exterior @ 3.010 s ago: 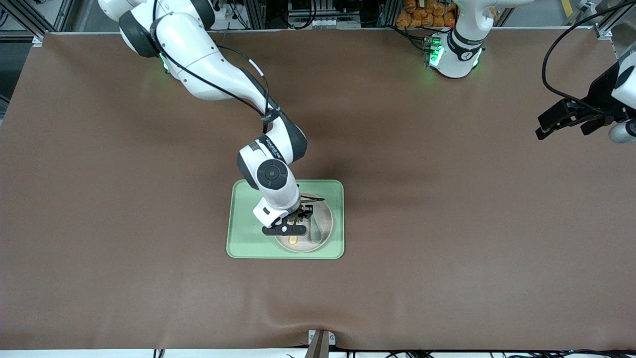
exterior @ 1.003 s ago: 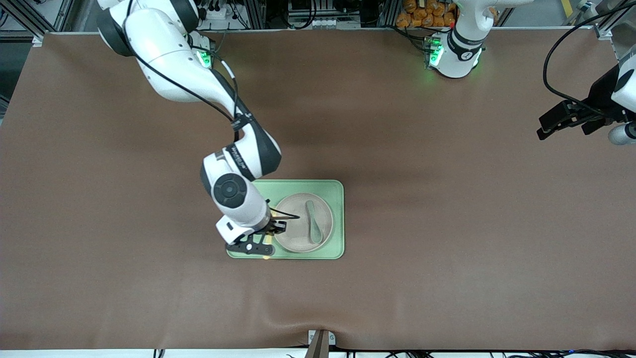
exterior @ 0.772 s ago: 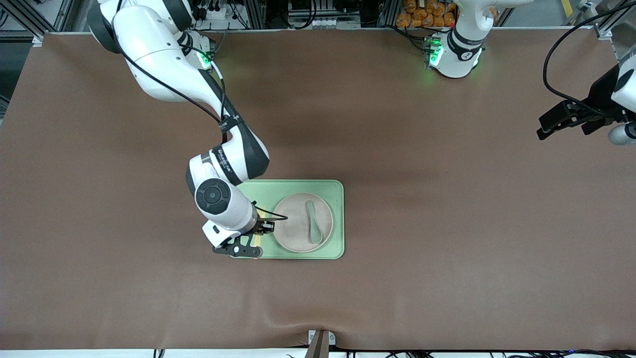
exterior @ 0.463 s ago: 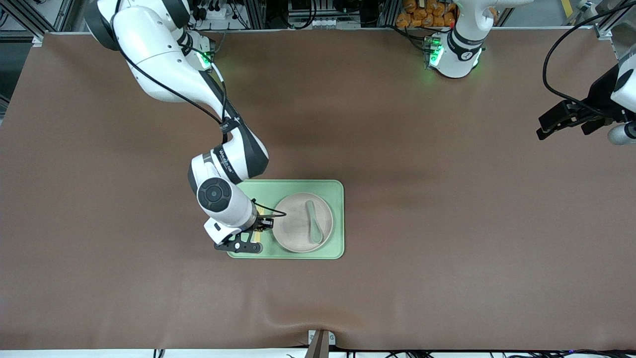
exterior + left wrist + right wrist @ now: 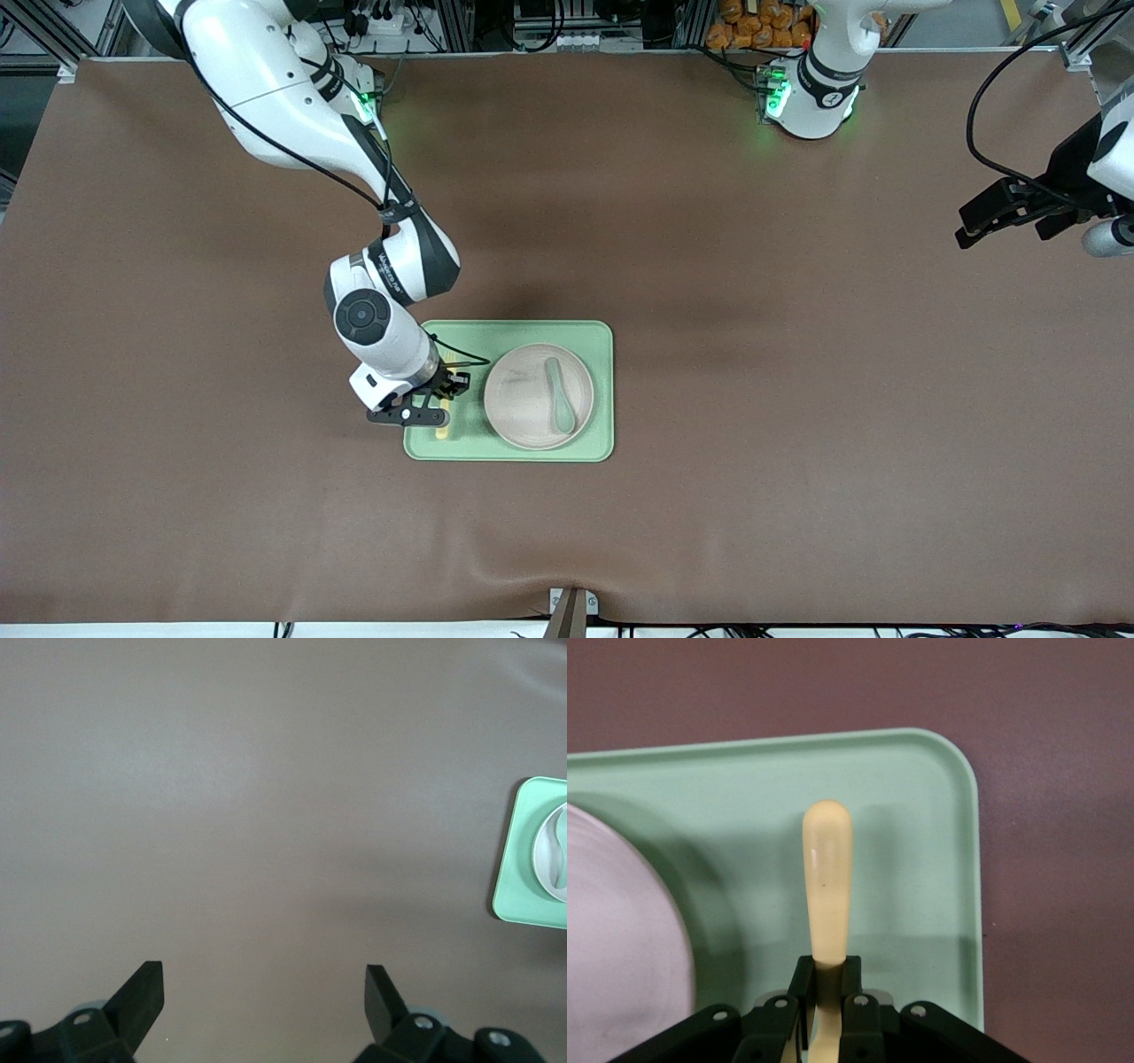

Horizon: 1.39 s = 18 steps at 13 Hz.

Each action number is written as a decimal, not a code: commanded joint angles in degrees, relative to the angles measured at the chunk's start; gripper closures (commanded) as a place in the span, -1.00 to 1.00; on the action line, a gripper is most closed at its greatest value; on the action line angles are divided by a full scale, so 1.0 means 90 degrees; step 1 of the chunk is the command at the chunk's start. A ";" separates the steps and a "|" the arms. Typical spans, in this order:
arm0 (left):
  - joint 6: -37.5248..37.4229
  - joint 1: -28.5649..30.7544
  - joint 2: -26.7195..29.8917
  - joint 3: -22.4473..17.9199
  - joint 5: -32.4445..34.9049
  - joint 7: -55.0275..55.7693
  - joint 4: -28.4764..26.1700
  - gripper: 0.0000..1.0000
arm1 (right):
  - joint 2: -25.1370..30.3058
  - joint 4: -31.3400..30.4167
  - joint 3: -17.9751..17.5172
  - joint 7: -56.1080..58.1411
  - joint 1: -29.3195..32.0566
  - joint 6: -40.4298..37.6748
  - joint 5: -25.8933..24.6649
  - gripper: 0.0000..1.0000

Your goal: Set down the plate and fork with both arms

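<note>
Over the green tray (image 5: pixel 461 337), toward the right arm's end of it, the right gripper (image 5: pixel 438 400) is clamped on the fork (image 5: pixel 827 886), handle sticking out above bare tray. Just beside it, the plate (image 5: pixel 523 399) sits on the tray with a green spoon (image 5: pixel 560 399) in it. The left gripper (image 5: pixel 264 1003) waits, fingers apart, over the bare brown surface (image 5: pixel 797 354) at the left arm's end.

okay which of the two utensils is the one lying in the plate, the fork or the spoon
The muted green spoon lies in the plate. The pale yellow fork is beside the plate, over bare tray, clamped in the right tool.
</note>
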<state>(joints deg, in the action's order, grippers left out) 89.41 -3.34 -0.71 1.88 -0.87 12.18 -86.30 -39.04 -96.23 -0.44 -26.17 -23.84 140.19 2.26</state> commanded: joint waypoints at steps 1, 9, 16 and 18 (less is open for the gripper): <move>0.0017 0.0001 0.0128 0.0015 0.0068 -0.0133 -0.0031 -1.00 | 0.0305 -0.0440 -0.0108 -0.0060 0.0120 0.0166 0.0090 1.00; 0.0105 -0.0038 0.0157 0.0025 0.0058 -0.0064 -0.0021 -1.00 | 0.0236 -0.0382 -0.0117 -0.0529 0.0168 0.0293 0.0100 -0.66; -0.0012 0.0030 0.0177 -0.0033 0.0058 -0.0162 -0.0060 -1.00 | 0.0762 0.0594 -0.0117 -0.0481 0.0646 -0.1804 0.0100 -1.00; -0.0012 0.0097 0.0177 -0.0043 0.0087 -0.0240 -0.0050 -1.00 | 0.1065 0.0857 -0.0088 -0.0481 0.0783 -0.2565 0.0090 -1.00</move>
<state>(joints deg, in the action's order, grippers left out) 89.80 -3.11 -0.28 1.67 -0.87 12.12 -86.16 -32.59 -89.62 -0.35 -30.86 -18.77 122.37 2.46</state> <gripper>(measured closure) 0.000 0.000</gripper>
